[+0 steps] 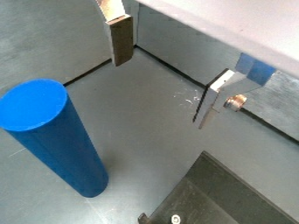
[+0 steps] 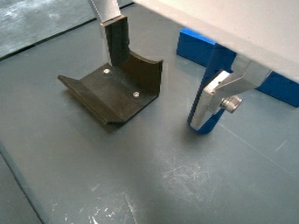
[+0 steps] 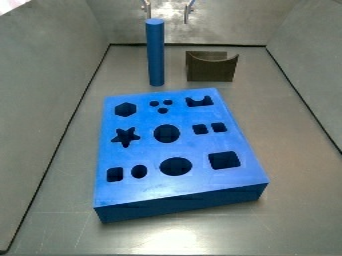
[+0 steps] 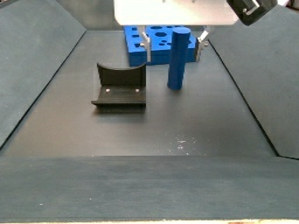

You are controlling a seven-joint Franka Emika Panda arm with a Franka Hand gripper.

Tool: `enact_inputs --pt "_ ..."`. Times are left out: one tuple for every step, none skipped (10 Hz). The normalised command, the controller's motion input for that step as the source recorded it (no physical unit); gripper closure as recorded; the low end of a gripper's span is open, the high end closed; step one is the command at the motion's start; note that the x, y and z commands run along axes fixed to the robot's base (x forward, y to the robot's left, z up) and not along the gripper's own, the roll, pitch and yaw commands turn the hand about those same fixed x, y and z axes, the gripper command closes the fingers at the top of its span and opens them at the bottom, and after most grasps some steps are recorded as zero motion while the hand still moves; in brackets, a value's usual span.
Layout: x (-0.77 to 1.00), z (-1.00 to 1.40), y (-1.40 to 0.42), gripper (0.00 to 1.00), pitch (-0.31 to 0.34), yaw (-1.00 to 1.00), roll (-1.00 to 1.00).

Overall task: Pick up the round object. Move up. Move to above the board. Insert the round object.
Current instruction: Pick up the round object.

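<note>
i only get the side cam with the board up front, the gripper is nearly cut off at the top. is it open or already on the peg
Observer: Open. In a wrist view the gripper has nothing between its fingers.
Operator: so where's the peg then
Observer: The round object stands upright on the floor, off to one side of the fingers, not between them.
Operator: anything near the fingers
Observer: The dark notched block lies on the floor close to one finger.
</note>
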Motion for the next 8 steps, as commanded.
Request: enact_inputs --pt "-0.21 0.74 -0.52 0.0 -0.154 -0.04 0.38" --pt "-0.3 1.0 -0.69 0.0 -0.254 -0.05 0.54" --pt "-0.25 0.6 -0.7 0.0 -0.24 -0.03 0.59" --pt "-0.19 -0.07 -0.56 0.0 -0.249 0.0 0.13" --pt "-0.13 -0.21 -0.45 0.0 -0.131 0.12 0.19" --pt "0.03 0.1 -0.05 0.0 0.123 0.0 0.25" --pt "-0.17 -0.94 -0.33 0.0 -0.277 0.0 0.08" --pt "-0.13 -1.0 -0.3 0.0 -0.209 0.0 0.0"
